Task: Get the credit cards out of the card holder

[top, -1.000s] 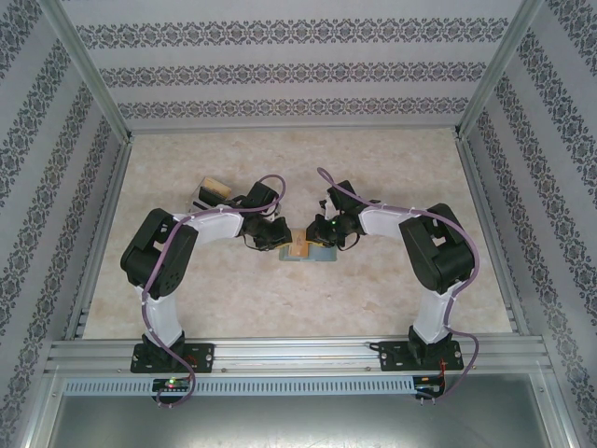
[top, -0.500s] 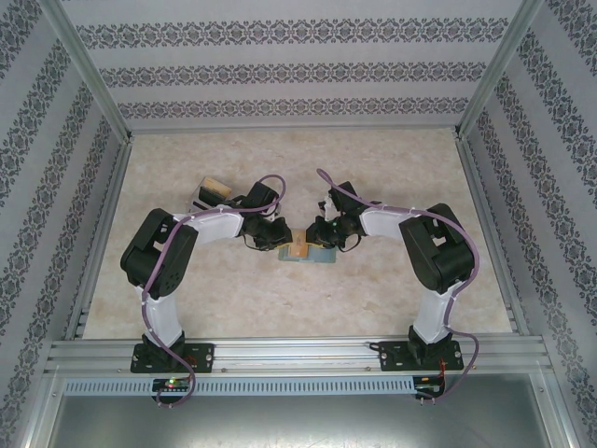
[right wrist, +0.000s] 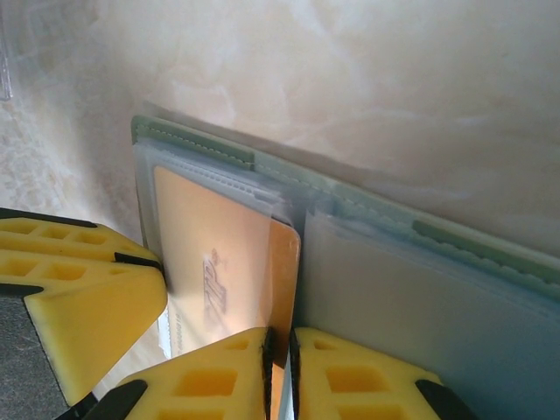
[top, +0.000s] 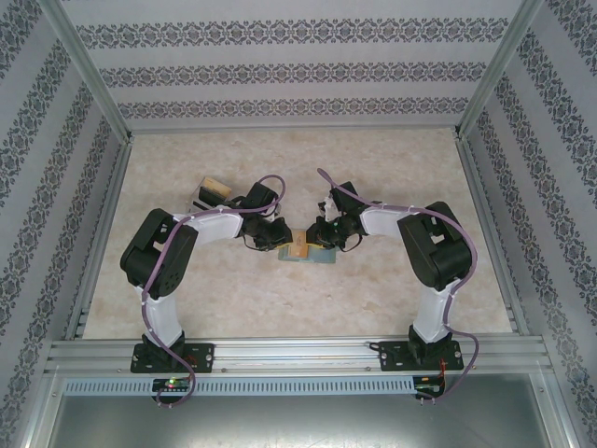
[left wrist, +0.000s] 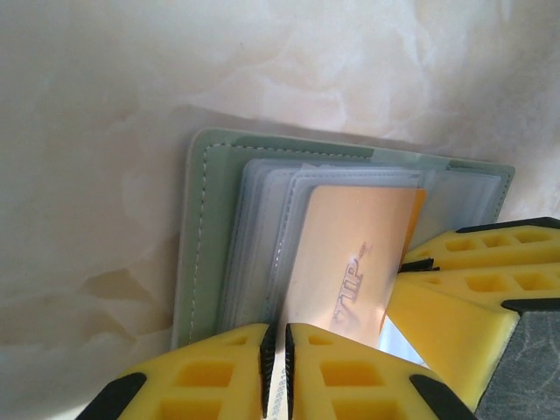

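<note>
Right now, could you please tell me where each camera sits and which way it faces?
Top external: above and behind the bases, looking down at the table; both arms show, left gripper and right gripper meeting over the holder.
Left wrist: on the left arm, looking down at the holder; own fingers below, right gripper's at right.
Right wrist: mirrored; own fingers below, left gripper's at left.
Shared: all see the yellow card.

The card holder (top: 313,254) lies open near the middle of the worktop (top: 392,159), with the left end effector (left wrist: 277,350) on its left and the right end effector (right wrist: 282,346) on its right, both meeting over it. A credit card (left wrist: 350,254) sits in the sleeves of its left half, and a small box (top: 210,193) lies behind and to the left.
</note>
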`<act>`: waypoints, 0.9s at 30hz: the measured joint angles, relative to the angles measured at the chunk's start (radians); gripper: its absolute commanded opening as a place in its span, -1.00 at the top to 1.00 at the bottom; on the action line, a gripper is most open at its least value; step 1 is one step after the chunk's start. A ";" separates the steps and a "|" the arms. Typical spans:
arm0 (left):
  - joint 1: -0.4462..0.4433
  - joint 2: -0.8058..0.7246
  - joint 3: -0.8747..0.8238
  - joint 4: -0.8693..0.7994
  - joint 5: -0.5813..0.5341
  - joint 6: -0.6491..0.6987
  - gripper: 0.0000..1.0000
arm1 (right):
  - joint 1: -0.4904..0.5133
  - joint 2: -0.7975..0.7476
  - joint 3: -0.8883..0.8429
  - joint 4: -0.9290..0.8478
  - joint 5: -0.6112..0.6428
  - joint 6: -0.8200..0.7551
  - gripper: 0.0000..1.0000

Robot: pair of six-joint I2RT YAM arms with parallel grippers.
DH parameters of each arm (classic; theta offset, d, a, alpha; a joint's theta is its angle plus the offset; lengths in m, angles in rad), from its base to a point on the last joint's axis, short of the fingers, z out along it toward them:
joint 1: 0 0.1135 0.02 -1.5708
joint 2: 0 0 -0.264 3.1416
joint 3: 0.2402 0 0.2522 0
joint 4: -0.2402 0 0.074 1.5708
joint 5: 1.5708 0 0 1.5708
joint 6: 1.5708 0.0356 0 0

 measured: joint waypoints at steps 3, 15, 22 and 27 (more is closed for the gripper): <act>0.000 0.000 -0.001 0.002 0.002 0.000 0.66 | 0.000 0.000 0.000 0.003 -0.003 0.000 0.70; 0.000 -0.007 -0.003 0.006 0.011 0.003 0.37 | -0.006 -0.010 0.000 -0.002 0.006 -0.006 0.99; 0.000 -0.019 -0.003 -0.011 0.008 0.010 0.42 | -0.026 -0.067 -0.030 -0.036 0.056 -0.030 1.00; 0.000 -0.019 -0.002 -0.017 0.008 0.013 0.50 | -0.035 -0.067 -0.036 -0.040 0.054 -0.034 0.76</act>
